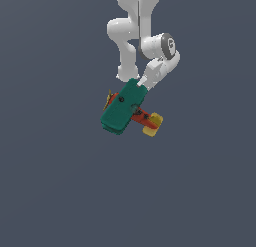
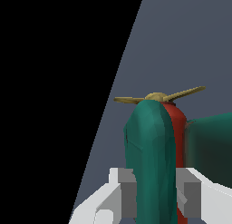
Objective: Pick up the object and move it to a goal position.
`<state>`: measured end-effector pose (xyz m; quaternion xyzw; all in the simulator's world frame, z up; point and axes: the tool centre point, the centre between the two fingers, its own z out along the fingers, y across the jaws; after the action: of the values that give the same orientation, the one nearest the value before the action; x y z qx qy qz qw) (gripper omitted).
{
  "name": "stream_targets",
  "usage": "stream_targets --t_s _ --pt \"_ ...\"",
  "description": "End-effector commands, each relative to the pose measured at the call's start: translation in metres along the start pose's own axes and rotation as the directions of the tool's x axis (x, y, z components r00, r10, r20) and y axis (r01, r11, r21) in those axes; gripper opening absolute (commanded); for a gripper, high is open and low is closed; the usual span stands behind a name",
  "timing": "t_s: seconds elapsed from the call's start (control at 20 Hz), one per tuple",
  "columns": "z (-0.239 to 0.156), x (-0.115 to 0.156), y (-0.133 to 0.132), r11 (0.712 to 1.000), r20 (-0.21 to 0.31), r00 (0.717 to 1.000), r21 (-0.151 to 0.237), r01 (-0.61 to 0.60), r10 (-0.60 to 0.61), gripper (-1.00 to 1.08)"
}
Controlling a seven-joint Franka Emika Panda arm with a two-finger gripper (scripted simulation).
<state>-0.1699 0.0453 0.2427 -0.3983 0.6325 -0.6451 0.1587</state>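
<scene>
The plane (image 1: pixel 124 112) is seen held in mid-view against a plain grey-blue ground (image 1: pixel 55 191), tilted, with its nose toward the exterior view's left and its yellow tail toward the right. A broad, rounded teal wing is shown uppermost, over a red-orange body and a thin yellow propeller. In the wrist view the gripper (image 2: pixel 156 198) is seen clamped on the plane, one grey pad (image 2: pixel 128 196) pressed to each side of the wing. The glossy white arm (image 1: pixel 137 36) is seen reaching down from above, its wrist bent toward the plane.
</scene>
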Motion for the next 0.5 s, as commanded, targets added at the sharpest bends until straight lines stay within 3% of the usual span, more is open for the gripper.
stream_targets --t_s 0.0,0.45 --pt "-0.001 0.003 -0.005 1.000 -0.001 1.000 0.005 -0.006 0.006 -1.00" --pt "-0.011 0.025 -0.016 1.000 -0.004 1.000 0.013 -0.012 0.012 -1.00"
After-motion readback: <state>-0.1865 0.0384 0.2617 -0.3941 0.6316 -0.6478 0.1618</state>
